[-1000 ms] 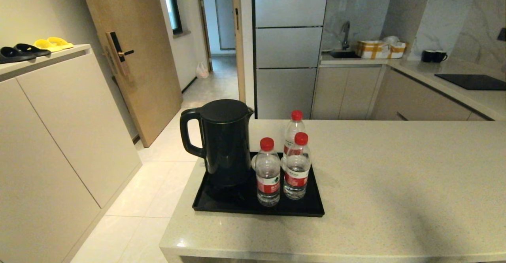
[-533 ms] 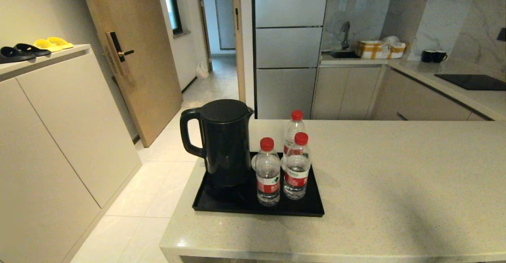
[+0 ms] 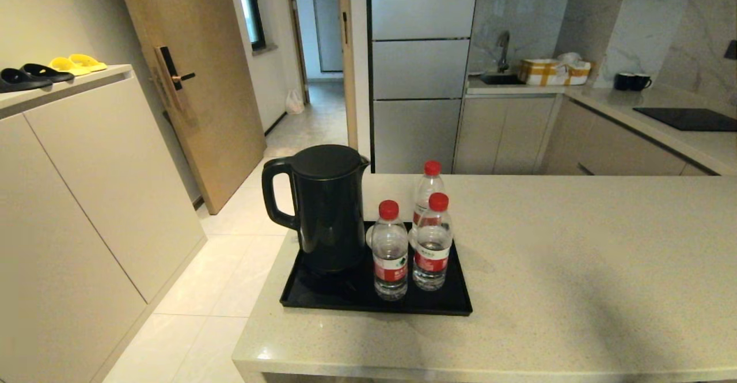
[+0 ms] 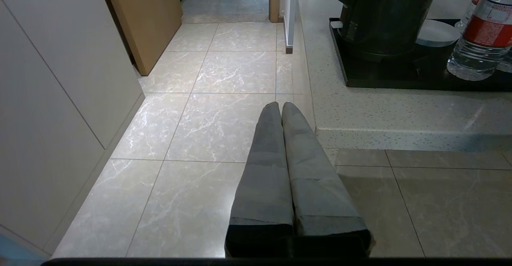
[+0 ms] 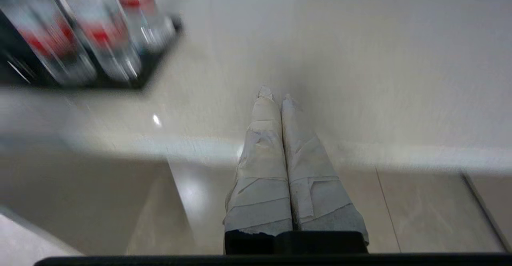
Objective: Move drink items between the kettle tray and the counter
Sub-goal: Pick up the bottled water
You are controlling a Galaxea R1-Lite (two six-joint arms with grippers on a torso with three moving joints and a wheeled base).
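Observation:
Three small clear water bottles with red caps stand upright on the black kettle tray (image 3: 443, 305): a front left one (image 3: 390, 253), a front right one (image 3: 432, 245) and a rear one (image 3: 428, 184). The black kettle (image 3: 325, 207) fills the tray's left half. The tray rests on the beige speckled counter (image 3: 576, 268). Neither arm shows in the head view. My left gripper (image 4: 281, 107) is shut and empty over the floor, below the counter's near left corner. My right gripper (image 5: 275, 95) is shut and empty near the counter's front edge, with the bottles (image 5: 100, 46) off to one side.
A small white saucer (image 4: 437, 33) lies on the tray to the right of the kettle. Pale cabinets (image 3: 86, 198) stand at the left across a tiled floor (image 3: 230, 268). A kitchen worktop with a sink (image 3: 501, 78) and a black cooktop panel (image 3: 688, 118) runs along the back right.

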